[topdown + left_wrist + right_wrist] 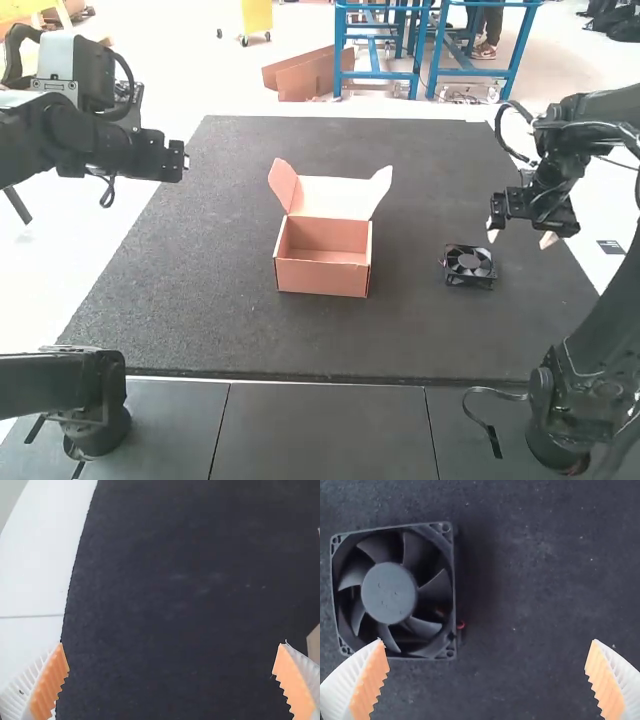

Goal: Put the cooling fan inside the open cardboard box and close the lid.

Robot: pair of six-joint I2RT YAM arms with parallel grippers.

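On the black mat [200, 300], right of the open cardboard box [323, 262], the cooling fan [470, 266] lies flat. Right gripper [521, 232] hangs above, offset to the fan's right, fingers spread wide, gripping nothing.

High: fixed above, behind, facing forward-down over whole desk [180, 300]. Wrists: close, facing down onto desk; right sharing fan [395, 590] with high.

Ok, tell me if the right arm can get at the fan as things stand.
Probably yes. The right gripper hangs open over the mat, the cooling fan lies flat off to one side, and nothing stands between them; a sideways shift should centre it.
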